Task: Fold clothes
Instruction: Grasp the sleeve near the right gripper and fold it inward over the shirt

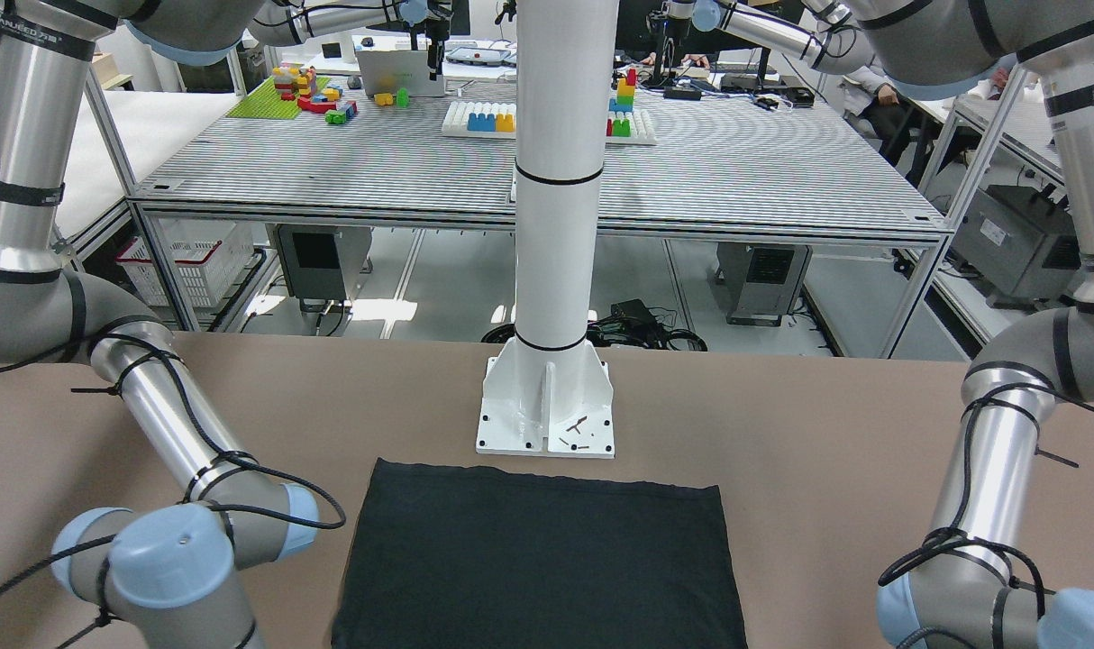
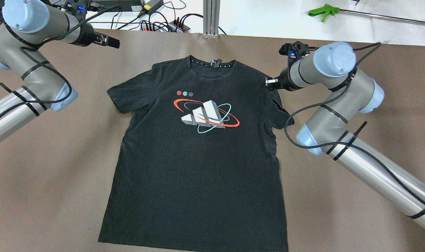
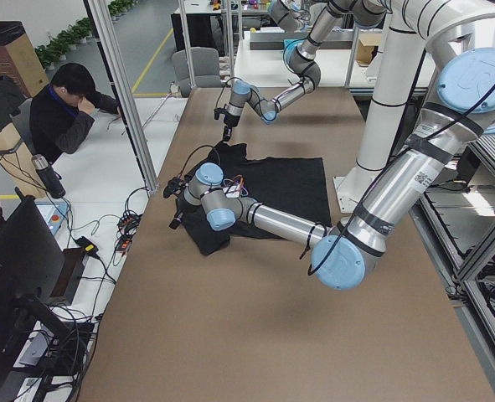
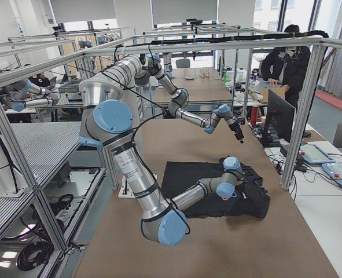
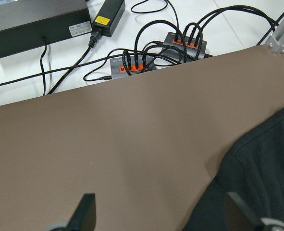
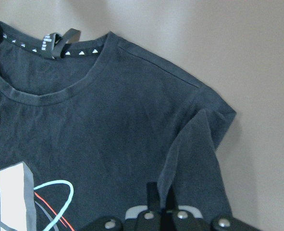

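The clothes are one black T-shirt (image 2: 198, 168) with a red, white and teal print on the chest, spread flat and face up on the brown table, collar toward the far edge. My right gripper (image 2: 269, 83) sits at the shirt's right shoulder. In the right wrist view its fingers (image 6: 154, 195) stand close together on a raised crease of the sleeve (image 6: 199, 144). My left gripper (image 2: 111, 42) hovers over bare table beyond the left sleeve. It is open, with its fingertips (image 5: 85, 211) wide apart and the shirt's shoulder (image 5: 262, 168) just inside the right one.
The white pillar's base plate (image 1: 547, 424) stands at the shirt's hem. Power strips and cables (image 5: 137, 65) lie past the table's far edge, with a green tool (image 2: 322, 10) there too. One person (image 3: 71, 100) sits off the table's far side, and another person (image 4: 289, 58) stands there.
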Controlling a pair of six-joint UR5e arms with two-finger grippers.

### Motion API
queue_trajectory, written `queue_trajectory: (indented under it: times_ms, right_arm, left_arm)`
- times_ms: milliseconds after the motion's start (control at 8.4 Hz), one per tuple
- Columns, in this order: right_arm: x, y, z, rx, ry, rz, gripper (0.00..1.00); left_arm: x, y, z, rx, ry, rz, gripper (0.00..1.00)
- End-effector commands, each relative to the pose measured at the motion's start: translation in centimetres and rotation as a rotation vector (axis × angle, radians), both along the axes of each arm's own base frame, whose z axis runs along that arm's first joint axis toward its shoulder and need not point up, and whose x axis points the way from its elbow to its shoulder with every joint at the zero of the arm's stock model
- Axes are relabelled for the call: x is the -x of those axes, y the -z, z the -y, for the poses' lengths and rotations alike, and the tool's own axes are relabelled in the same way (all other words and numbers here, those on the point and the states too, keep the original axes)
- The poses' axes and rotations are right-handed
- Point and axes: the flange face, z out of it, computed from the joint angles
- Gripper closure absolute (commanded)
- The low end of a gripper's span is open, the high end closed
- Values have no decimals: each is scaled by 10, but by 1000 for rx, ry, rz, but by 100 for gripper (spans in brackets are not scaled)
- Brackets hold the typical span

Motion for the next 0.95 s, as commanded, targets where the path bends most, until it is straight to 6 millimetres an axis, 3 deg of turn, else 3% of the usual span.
queue_trajectory:
  times_ms: [0,119,476,833]
  right_arm:
    - [89,49,5,-23,-93,-46,100]
    - [100,56,11,-20,-100,-52,100]
    - [113,46,26,-23,-138,-89,100]
    - [118,69,25,-47,-147,-72,99]
  left_arm:
    - [-4,-5,1,9,-6,10,6]
    - [-7,-7,1,10,-10,12,6]
    - [-10,-7,0,5,2,19,6]
    - [-11,-6,0,4,0,18,6]
